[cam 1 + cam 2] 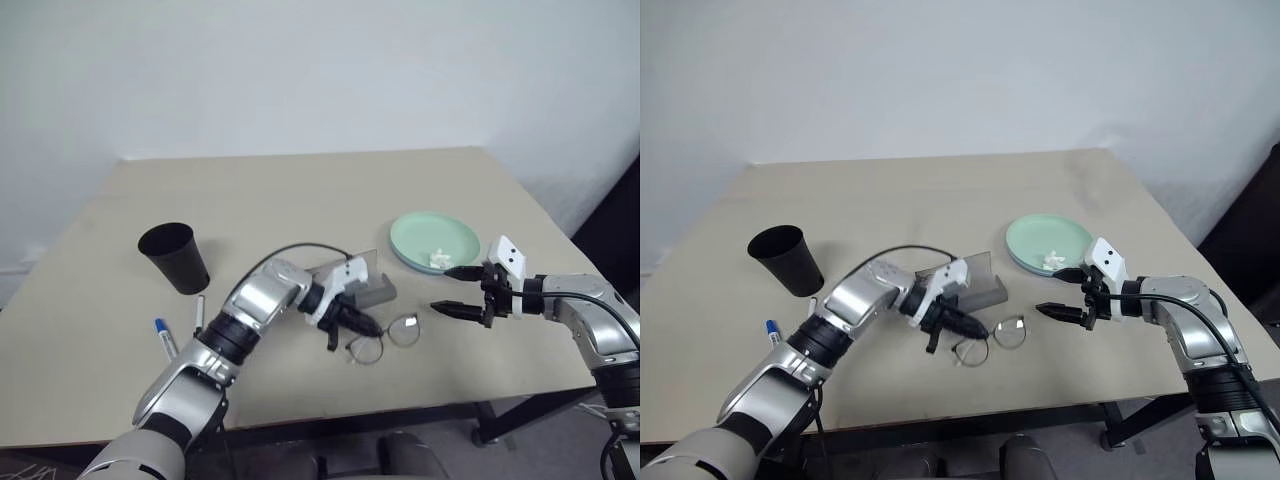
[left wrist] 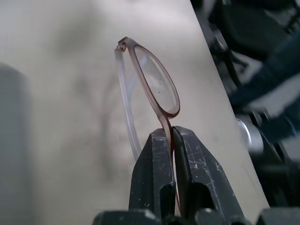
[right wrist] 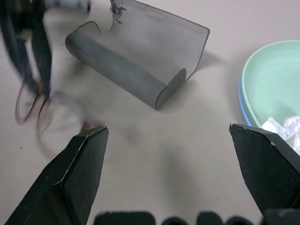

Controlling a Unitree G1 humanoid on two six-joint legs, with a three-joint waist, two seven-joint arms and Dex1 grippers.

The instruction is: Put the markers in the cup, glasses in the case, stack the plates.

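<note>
From the head cameras, the beige desk (image 1: 300, 200) carries a black cup (image 1: 174, 257) standing upright toward the robot's left, and just in front of it two markers: a blue-capped marker (image 1: 164, 338) lying near the desk's front edge and a second marker (image 1: 199, 313) beside it, closer to the cup. At the middle of the desk the left hand (image 1: 362, 326) is clamped shut on the glasses (image 1: 385, 339), pinching the frame at the bridge between the two round lenses; whether the lenses touch the desk cannot be told. Just behind that hand lies the grey case (image 1: 375, 290) with its lid standing open. To the robot's right, the mint green plate (image 1: 435, 240) sits on top of a light blue plate whose rim peeks out beneath it, and a small white crumpled scrap (image 1: 439, 259) rests inside near its front. The right hand (image 1: 458, 291) hovers in front of the plates with its fingers spread wide and nothing between them, pointing toward the glasses. In the left wrist view, the two black fingers (image 2: 152, 173) press together on the thin brownish frame, one lens rising above them. In the right wrist view, the spread fingers (image 3: 84, 164) frame the open case, the plates' stacked rims (image 3: 243, 93) and the blurred glasses.
</note>
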